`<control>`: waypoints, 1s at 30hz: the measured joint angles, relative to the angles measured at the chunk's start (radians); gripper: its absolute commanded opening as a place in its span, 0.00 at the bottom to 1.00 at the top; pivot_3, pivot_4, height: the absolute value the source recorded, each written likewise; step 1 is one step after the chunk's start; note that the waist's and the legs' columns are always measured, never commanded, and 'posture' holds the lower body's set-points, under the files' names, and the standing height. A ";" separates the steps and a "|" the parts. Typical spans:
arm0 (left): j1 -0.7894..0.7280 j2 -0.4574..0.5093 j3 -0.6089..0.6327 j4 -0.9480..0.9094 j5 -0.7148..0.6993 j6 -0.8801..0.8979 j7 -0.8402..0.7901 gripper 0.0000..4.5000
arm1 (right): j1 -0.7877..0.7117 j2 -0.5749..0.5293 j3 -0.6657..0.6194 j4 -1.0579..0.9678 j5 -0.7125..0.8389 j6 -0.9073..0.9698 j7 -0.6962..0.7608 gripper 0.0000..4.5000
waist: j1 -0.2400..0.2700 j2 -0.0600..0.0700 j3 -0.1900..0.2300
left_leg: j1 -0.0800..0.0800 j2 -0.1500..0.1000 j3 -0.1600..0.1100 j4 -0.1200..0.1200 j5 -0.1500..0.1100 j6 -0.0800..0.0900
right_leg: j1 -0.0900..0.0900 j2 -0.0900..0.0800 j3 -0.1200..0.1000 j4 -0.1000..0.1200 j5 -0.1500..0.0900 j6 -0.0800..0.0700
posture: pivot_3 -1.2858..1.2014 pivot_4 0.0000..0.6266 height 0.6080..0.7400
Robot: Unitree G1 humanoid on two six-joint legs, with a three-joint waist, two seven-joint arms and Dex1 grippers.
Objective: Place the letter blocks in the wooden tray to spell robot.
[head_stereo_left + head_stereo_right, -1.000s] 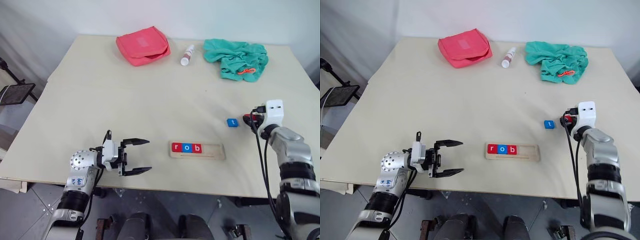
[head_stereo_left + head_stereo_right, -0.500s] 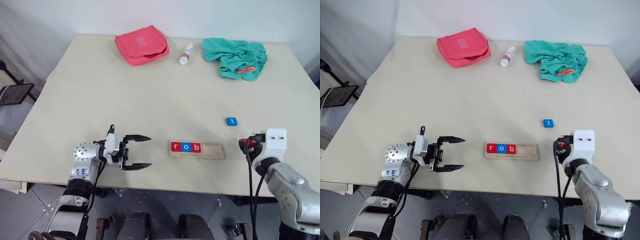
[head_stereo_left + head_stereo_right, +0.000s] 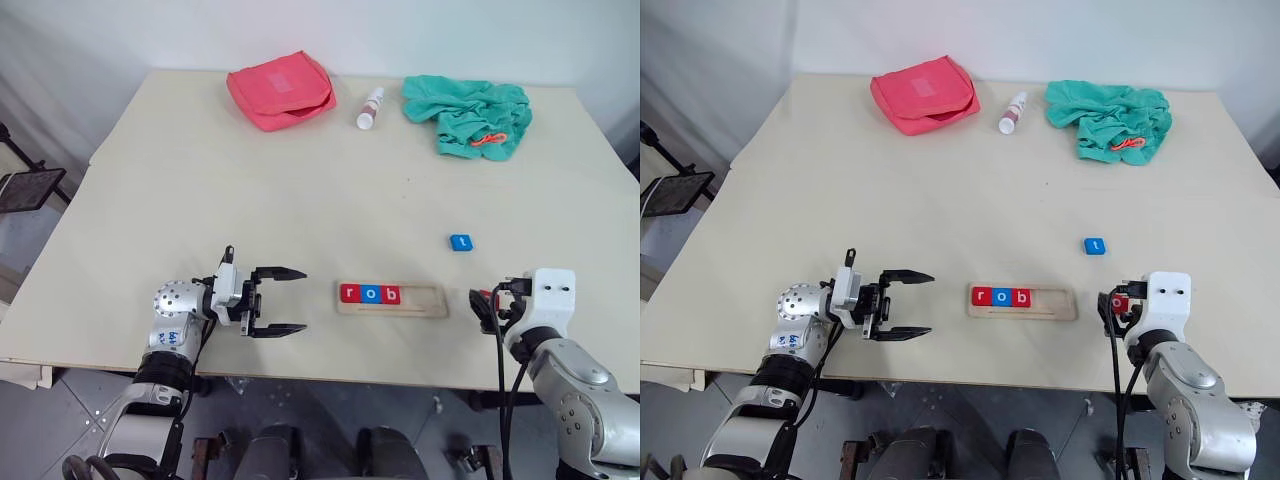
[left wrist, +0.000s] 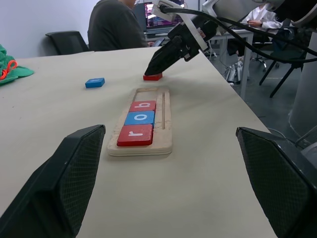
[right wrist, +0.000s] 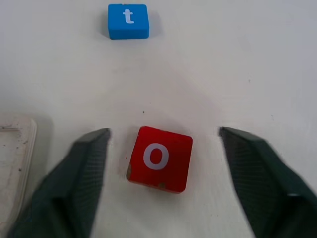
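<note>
The wooden tray (image 3: 421, 301) lies near the table's front edge, with a red r (image 3: 349, 293), a blue o (image 3: 371, 294) and a red b (image 3: 393, 295) in its left end. A blue t block (image 3: 461, 242) lies flat further back to the right. A red o block (image 5: 159, 158) rests on the table just right of the tray, between the fingers of my open right gripper (image 5: 163, 133), which touch nothing. My left gripper (image 3: 300, 300) is open and empty to the left of the tray, pointing at it.
At the back of the table are a red pouch (image 3: 281, 88), a small white bottle (image 3: 370, 108) and a crumpled teal cloth (image 3: 468, 112). The table's front edge runs close below both grippers. A seated person (image 4: 115, 29) is beyond the table.
My right gripper drew back from beside the blue t to the tray's right end, carrying the red o. It has opened, and the block now lies on the table.
</note>
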 measured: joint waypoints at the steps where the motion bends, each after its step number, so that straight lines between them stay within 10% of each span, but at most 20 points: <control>1: 0.001 0.000 0.000 -0.002 0.000 0.001 0.000 1.00 | 0.004 0.000 0.000 -0.002 0.001 -0.002 0.003 1.00 | 0.000 0.000 0.000 | 0.000 0.000 0.000 0.000 0.000 0.000 | 0.000 0.000 0.000 0.000 0.000 0.000 | 0.52 0.24 1.00; 5: 0.005 0.001 0.000 -0.007 0.000 0.005 0.002 1.00 | 0.036 -0.061 0.002 -0.021 0.021 -0.006 0.071 1.00 | 0.001 0.000 0.000 | 0.000 -0.001 0.000 0.000 0.000 0.000 | 0.000 -0.001 0.001 0.000 0.000 0.000 | 0.52 0.24 1.00; 17: 0.011 -0.018 -0.001 -0.011 0.003 -0.001 0.028 1.00 | 0.063 -0.720 0.077 0.229 0.039 -0.243 0.689 1.00 | 0.000 -0.001 0.000 | 0.000 0.000 0.002 0.001 0.000 0.002 | 0.002 -0.001 0.000 -0.002 0.000 0.000 | 0.52 0.24 1.00; 30: 0.110 -0.004 0.003 -0.121 0.004 -0.007 0.077 1.00 | -0.250 -0.787 0.388 0.704 -0.130 -0.615 1.002 0.96 | 0.001 -0.001 0.000 | -0.001 0.000 0.000 0.005 0.000 0.002 | 0.003 -0.003 -0.005 -0.002 0.000 0.000 | 0.52 0.24 1.00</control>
